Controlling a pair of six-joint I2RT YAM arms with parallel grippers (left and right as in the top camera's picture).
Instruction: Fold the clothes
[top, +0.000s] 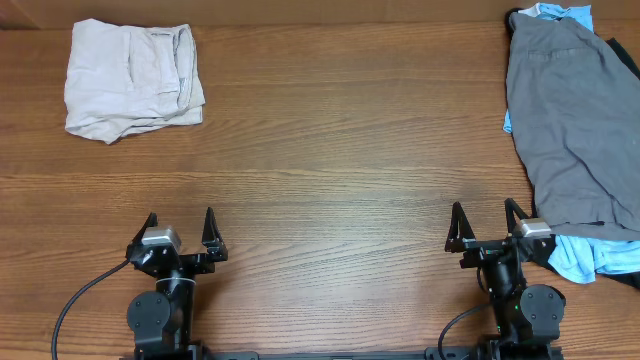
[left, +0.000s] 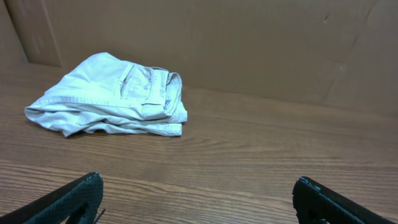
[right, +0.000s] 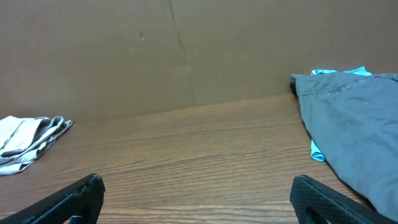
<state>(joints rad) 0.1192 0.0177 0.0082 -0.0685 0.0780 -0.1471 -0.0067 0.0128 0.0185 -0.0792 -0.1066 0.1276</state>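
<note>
A folded beige garment (top: 132, 78) lies at the table's far left; it also shows in the left wrist view (left: 112, 94) and at the left edge of the right wrist view (right: 28, 142). A pile of unfolded clothes lies at the right: a grey garment (top: 572, 120) on top of a light blue one (top: 578, 257), with something black under it. The grey garment also shows in the right wrist view (right: 357, 127). My left gripper (top: 180, 232) is open and empty near the front edge. My right gripper (top: 487, 226) is open and empty, just left of the pile.
The wooden table (top: 330, 180) is backed by a brown cardboard wall (left: 249, 43). The pile of clothes reaches the table's right edge.
</note>
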